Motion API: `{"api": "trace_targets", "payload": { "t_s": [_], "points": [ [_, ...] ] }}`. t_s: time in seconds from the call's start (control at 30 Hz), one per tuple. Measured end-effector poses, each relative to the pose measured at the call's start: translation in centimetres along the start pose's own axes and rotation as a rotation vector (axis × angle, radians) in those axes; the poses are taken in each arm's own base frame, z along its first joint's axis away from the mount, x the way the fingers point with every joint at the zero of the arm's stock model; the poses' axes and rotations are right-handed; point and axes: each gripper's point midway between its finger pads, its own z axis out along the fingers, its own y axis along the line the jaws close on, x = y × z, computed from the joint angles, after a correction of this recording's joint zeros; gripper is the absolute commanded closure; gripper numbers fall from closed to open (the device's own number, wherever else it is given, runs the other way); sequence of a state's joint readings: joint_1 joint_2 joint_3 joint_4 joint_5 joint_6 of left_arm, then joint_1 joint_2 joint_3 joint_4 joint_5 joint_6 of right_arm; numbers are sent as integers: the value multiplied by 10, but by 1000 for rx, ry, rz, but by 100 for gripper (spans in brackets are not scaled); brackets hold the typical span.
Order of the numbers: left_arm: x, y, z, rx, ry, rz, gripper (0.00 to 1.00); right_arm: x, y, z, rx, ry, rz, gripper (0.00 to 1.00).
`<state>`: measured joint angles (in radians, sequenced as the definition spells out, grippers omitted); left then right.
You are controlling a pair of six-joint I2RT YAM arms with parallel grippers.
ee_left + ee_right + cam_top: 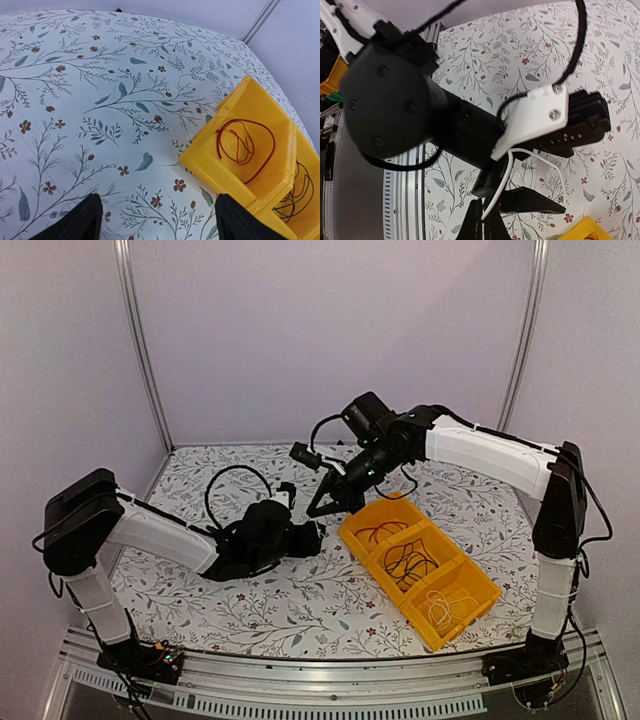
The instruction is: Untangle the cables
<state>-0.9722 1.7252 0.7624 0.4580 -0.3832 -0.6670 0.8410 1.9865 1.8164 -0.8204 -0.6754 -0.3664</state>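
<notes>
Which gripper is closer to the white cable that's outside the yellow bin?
Right. The right gripper is pinched shut on one end of the white cable; the left gripper sits open facing the yellow bin, nothing between its fingers.

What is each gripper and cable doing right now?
Left gripper: open, holding nothing.
Right gripper: shut on a thin white cable.
Red cable: coiled in the far compartment of the yellow bin.
Black cable: coiled in the middle compartment.
Other white cable: coiled in the nearest compartment.
</notes>
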Motion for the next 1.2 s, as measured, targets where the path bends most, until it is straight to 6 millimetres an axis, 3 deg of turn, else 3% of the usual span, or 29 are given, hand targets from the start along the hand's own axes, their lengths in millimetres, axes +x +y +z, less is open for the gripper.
{"api": "trace_targets", "payload": {
  "t_s": [0.13, 0.33, 0.47, 0.57, 0.77, 0.93, 1.1, 1.2],
  "points": [
    [4, 15, 21, -51, 11, -17, 21, -49, 34, -39, -37, -123, -133, 100],
    [20, 66, 41, -158, 62, -53, 22, -111, 103, -134, -10, -330, -379, 100],
    [29, 86, 39, -197, 77, -64, 23, -128, 137, -184, 47, -424, -497, 100],
    [29, 91, 32, -195, 71, -67, 23, -130, 147, -201, 90, -448, -540, 100],
    [25, 105, -13, -196, 45, -42, 22, -128, 134, -196, 141, -423, -545, 100],
    [-7, 98, -51, -137, -50, -13, 22, -112, 117, -175, 143, -364, -507, 100],
    [-48, 86, -85, -77, -184, 4, 20, -83, 96, -145, 138, -272, -450, 100],
    [-63, 86, -100, -77, -243, 13, 19, -67, 90, -138, 143, -237, -431, 100]
  ]
}}
